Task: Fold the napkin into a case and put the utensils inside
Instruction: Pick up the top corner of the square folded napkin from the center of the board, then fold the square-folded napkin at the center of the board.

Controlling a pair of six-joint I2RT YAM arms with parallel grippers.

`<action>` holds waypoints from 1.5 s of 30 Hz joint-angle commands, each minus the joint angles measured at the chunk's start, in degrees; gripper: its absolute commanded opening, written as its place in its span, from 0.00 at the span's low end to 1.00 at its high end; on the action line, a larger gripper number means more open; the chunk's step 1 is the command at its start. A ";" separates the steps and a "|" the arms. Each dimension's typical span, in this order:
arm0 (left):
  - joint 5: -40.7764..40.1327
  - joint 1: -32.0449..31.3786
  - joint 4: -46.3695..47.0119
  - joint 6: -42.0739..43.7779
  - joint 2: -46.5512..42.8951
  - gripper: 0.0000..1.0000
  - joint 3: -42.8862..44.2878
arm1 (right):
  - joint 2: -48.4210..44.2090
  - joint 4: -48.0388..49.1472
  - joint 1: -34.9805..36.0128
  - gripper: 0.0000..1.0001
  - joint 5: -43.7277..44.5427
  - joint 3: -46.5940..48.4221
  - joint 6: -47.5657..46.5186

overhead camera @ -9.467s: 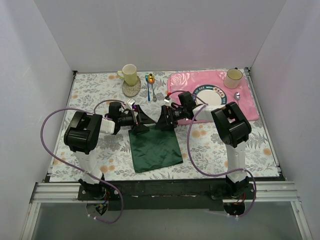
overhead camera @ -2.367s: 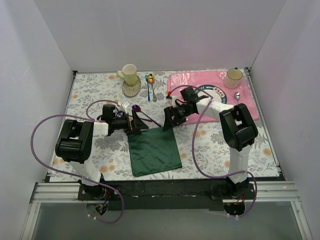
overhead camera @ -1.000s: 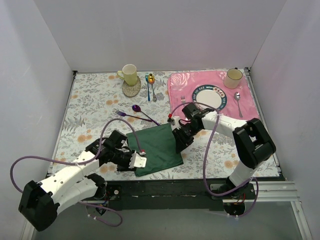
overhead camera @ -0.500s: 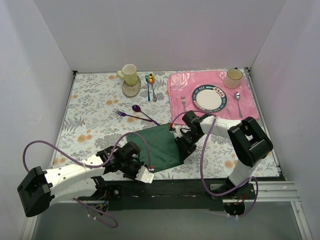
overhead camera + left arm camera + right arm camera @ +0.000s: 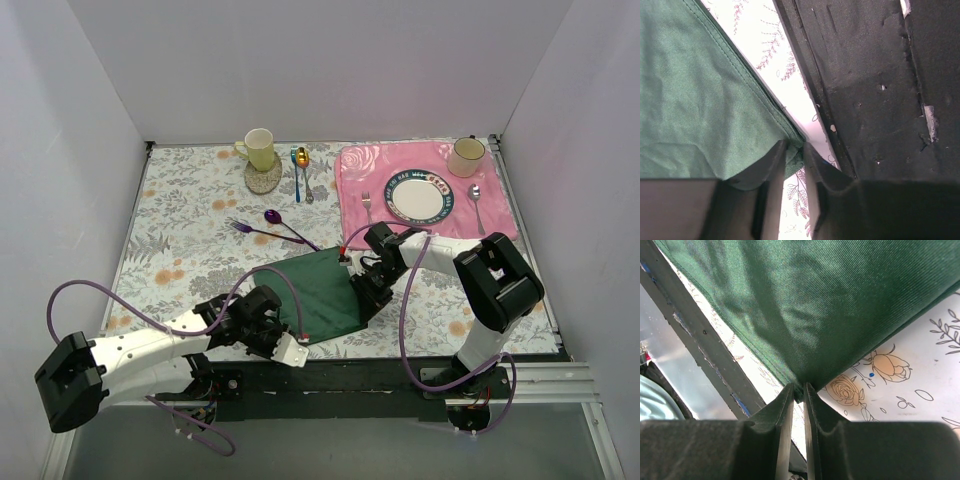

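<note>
The dark green napkin (image 5: pixel 315 290) lies folded flat on the floral table, near the front edge. My left gripper (image 5: pixel 286 342) is at its near left corner, and in the left wrist view the left gripper (image 5: pixel 795 151) pinches that corner of the napkin (image 5: pixel 700 100). My right gripper (image 5: pixel 363 300) is at the right corner; the right wrist view has the right gripper (image 5: pixel 798 390) shut on the corner of the napkin (image 5: pixel 830 305). The purple spoon (image 5: pixel 287 226) and purple fork (image 5: pixel 252 231) lie side by side just beyond the napkin.
A yellow mug (image 5: pixel 259 149) on a coaster and blue and gold spoons (image 5: pixel 299 168) sit at the back. The pink placemat (image 5: pixel 350 165) carries a plate (image 5: pixel 416 195), a silver fork (image 5: pixel 366 203), a silver spoon (image 5: pixel 476 197) and a cup (image 5: pixel 466 155). The black front rail (image 5: pixel 875 75) runs close by.
The left arm slid toward the front edge to the napkin's near left corner and its jaws narrowed on it. The right gripper shifted down the right side and narrowed on that corner.
</note>
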 commanded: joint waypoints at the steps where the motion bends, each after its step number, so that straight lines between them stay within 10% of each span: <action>1: 0.92 -0.31 -0.70 -0.64 -1.41 0.18 1.85 | 0.29 0.46 0.13 0.21 0.59 0.33 -0.34; 9: 1.71 -0.22 -1.32 -1.96 -0.45 0.00 5.37 | 0.38 0.20 0.13 0.22 0.32 0.77 -0.43; 29: -1.71 -0.04 1.22 -7.15 -2.29 0.00 8.80 | 0.29 -0.07 0.22 0.21 0.15 1.04 -0.87; 45: -10.76 11.29 35.66 -10.23 13.61 0.00 10.73 | 0.82 0.02 0.31 0.21 -0.90 1.56 -0.61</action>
